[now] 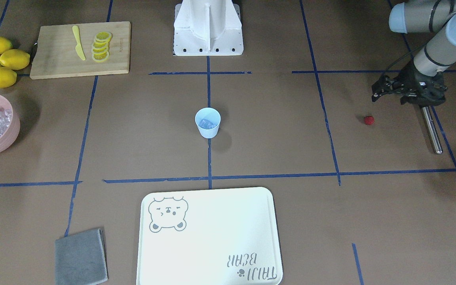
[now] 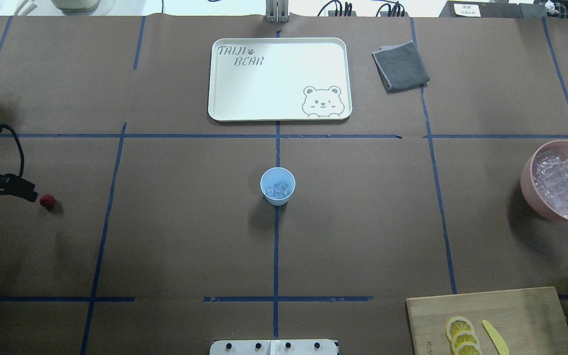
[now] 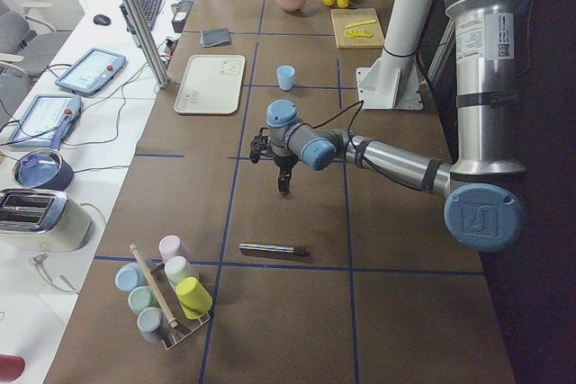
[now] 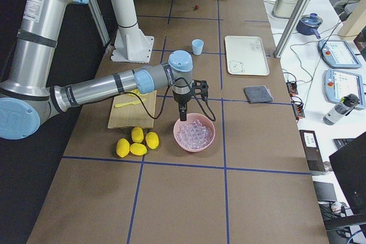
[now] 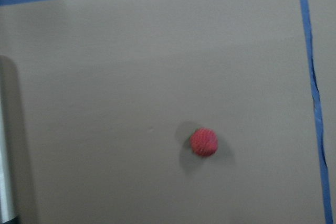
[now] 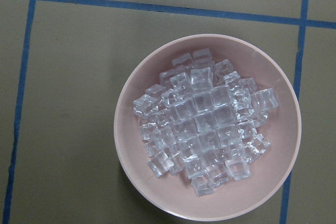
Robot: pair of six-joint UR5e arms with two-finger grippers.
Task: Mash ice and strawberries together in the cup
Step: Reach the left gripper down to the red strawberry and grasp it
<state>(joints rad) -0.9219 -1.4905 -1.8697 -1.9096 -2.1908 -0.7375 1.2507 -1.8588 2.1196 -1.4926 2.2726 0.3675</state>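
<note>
The light-blue cup (image 1: pixel 208 123) stands upright at the table's middle, also in the overhead view (image 2: pixel 277 186), with a few clear ice cubes (image 2: pixel 279 190) inside. The strawberry (image 1: pixel 368 120), a small red ball, lies on the table far from the cup, and shows too in the overhead view (image 2: pixel 47 201) and the left wrist view (image 5: pixel 203 142). My left gripper (image 1: pixel 375 95) hangs just beside and above the strawberry, is open and holds nothing. My right gripper (image 4: pixel 183 117) hovers over the pink bowl; I cannot tell if it is open or shut.
The pink bowl (image 1: pixel 12 130) is full of ice cubes (image 6: pixel 202 129). A metal rod (image 1: pixel 432 130) lies near the left gripper. Elsewhere on the table are a cutting board (image 1: pixel 54 59) with lemon slices and a yellow knife, several lemons (image 1: pixel 0 61), a white tray (image 1: pixel 212 237) and a grey cloth (image 1: pixel 80 257).
</note>
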